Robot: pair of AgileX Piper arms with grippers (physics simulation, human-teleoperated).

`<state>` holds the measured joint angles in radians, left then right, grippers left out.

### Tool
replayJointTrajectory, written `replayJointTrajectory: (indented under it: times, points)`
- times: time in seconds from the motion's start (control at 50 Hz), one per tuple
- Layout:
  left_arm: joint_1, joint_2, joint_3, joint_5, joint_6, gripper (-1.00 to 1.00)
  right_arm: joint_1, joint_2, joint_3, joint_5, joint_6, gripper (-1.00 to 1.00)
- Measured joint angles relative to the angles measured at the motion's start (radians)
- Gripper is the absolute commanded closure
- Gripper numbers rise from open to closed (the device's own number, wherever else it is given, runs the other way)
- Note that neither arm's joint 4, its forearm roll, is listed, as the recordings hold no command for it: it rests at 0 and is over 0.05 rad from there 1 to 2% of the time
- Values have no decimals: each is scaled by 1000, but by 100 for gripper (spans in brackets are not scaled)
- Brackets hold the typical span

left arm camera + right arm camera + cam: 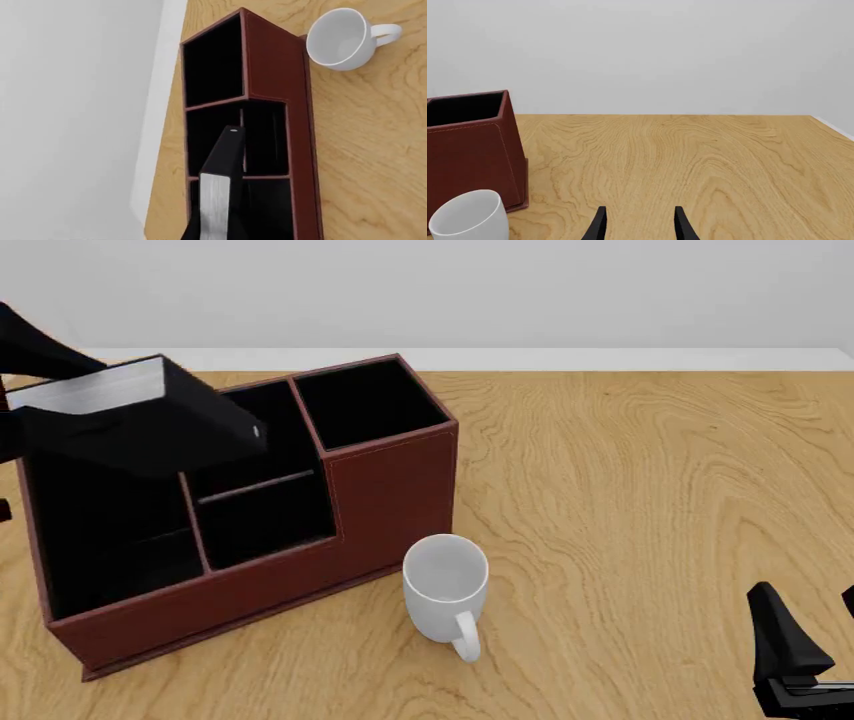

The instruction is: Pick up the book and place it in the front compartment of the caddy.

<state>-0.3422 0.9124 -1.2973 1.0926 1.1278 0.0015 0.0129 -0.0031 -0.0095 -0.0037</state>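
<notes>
Front view: book (140, 425) is in the air over the caddy (387, 495), tilted, white page edges up and toward the left arm, black cover facing the camera. It sits above the middle column and partly over the big left cell, not touching any wall that I can see. Left gripper (20, 390) is mostly cut off at the frame edge; only black arm parts show at the book's left end.

Left wrist view: book (220, 185) runs straight out from the camera along the fingers, page edges visible, far corner over the middle-column cells of the caddy (297, 125). Fingers are hidden by the book, but with the book hanging clear of the caddy, the left gripper is clamped on it.

Front compartment (260, 520) holds nothing, black lining visible, thin cross divider just behind it.

White mug (447, 590) stands upright just in front of the caddy's near wall, handle toward the camera. The wrist view shows the mug (340, 37) beside the tall end cell.

Right gripper (639, 227) hovers low over the wooden table (694, 160), well apart from the caddy, fingers spread with bare table between them, gripping nothing. Front view has the same gripper (801, 655) at bottom right.
</notes>
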Motion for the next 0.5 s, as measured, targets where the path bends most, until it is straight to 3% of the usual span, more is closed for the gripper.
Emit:
replayJointTrajectory:
  times: [0.5]
  points:
    - [69,170,-203,57,28,100,0,0,0,0,0,-100]
